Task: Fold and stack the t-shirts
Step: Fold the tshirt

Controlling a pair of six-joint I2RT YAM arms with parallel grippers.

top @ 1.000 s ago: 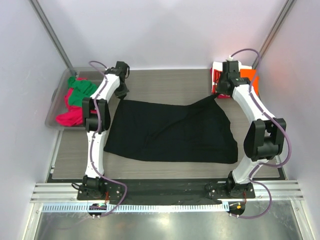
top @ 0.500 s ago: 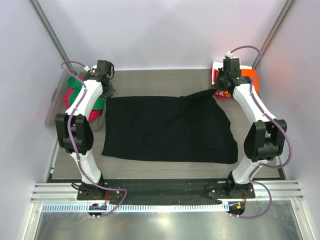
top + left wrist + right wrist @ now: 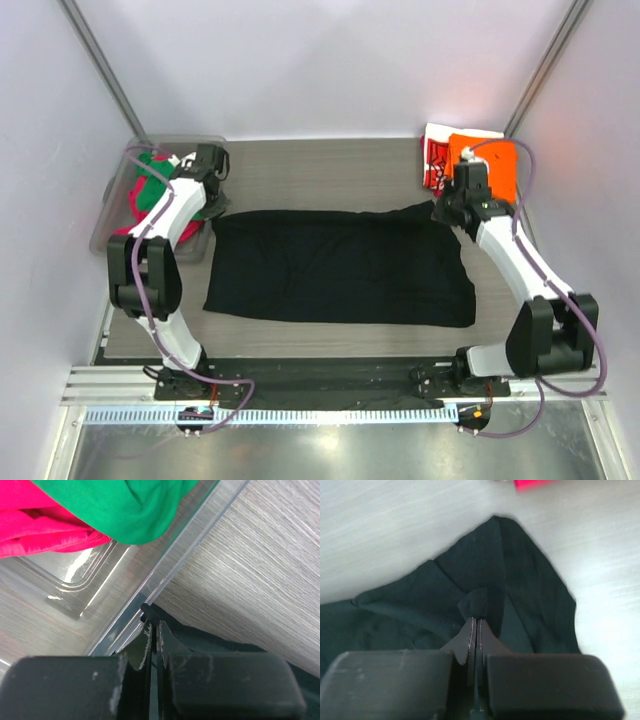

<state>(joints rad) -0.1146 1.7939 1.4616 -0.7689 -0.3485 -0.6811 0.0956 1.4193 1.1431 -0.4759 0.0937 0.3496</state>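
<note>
**Flattening the black tee, first fold not yet made**

By my judgement you are at the spreading step. The black t-shirt (image 3: 340,268) lies open in the middle of the table (image 3: 330,172). Its near hem is fairly straight and close to the arm bases, with soft wrinkles and no fold in it.

At the far edge, each claw pinches one corner. The left gripper (image 3: 151,626) has its jaws pressed together on a small tip of black cloth, just beside the wall of the clear bin (image 3: 165,560). The right gripper (image 3: 476,624) is clamped on a bunched tip of the same shirt, so that corner draws to a point.

For the next move, I think you should carry both corners toward the near hem. Keep the two arms level, or the cloth may skew.

Farther away, the green tee (image 3: 115,505) and magenta tee (image 3: 40,525) lie crumpled in the bin at far left. The orange tee (image 3: 495,160) and red-and-white tee (image 3: 437,155) lie at the far right corner.
</note>
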